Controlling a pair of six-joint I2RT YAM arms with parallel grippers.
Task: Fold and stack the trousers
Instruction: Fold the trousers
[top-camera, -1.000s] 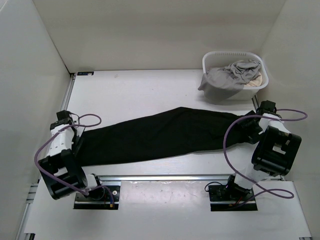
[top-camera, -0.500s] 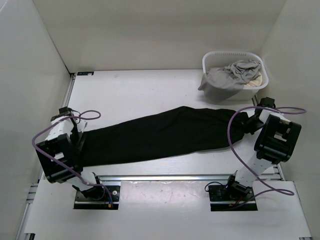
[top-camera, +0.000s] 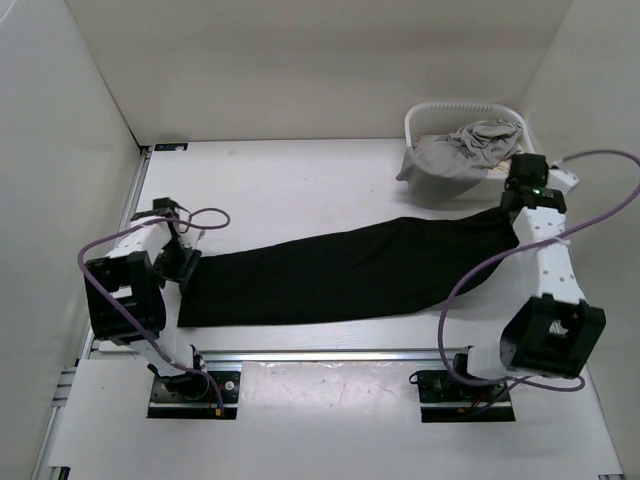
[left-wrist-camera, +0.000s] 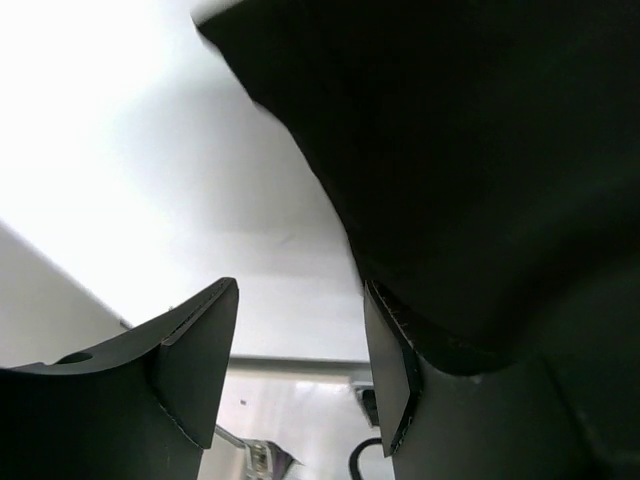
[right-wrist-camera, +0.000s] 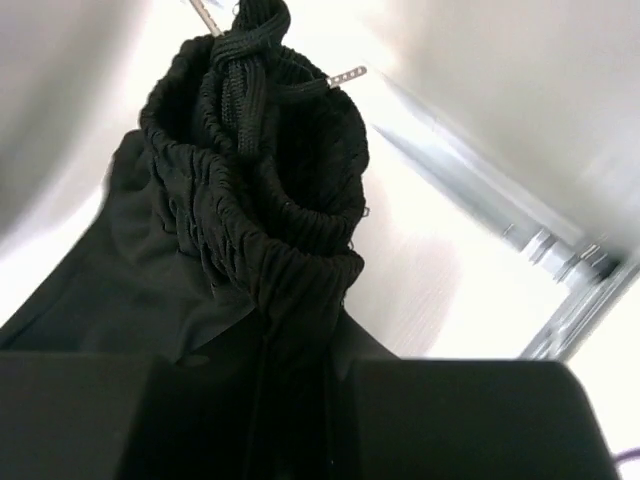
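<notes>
Jaws on the right gripper (top-camera: 508, 203) are closed on the bunched elastic waistband (right-wrist-camera: 270, 230) of the trousers (top-camera: 340, 275). The jaws on the left gripper (top-camera: 183, 262) stand partly apart at the hem end, with black fabric lying against one finger (left-wrist-camera: 395, 370) and no cloth that I can see in the gap between them. The bench (top-camera: 300, 190) carries the trousers stretched almost fully across it. They run from the left arm to the right arm, and the waist end is raised slightly toward the far right. This layout probably serves to pull the garment long and flat so that a fold can be made cleanly, with one arm at each end to control it. A white laundry basket (top-camera: 450, 105) sits at the far right corner, just beyond the waist end. It holds a light grey garment (top-camera: 460, 150) draped over its rim, kept apart from the working area. Above the gathered waistband, the knotted drawstring (right-wrist-camera: 245, 60) hangs free, so the grip appears to be on the elastic itself rather than the cord.
</notes>
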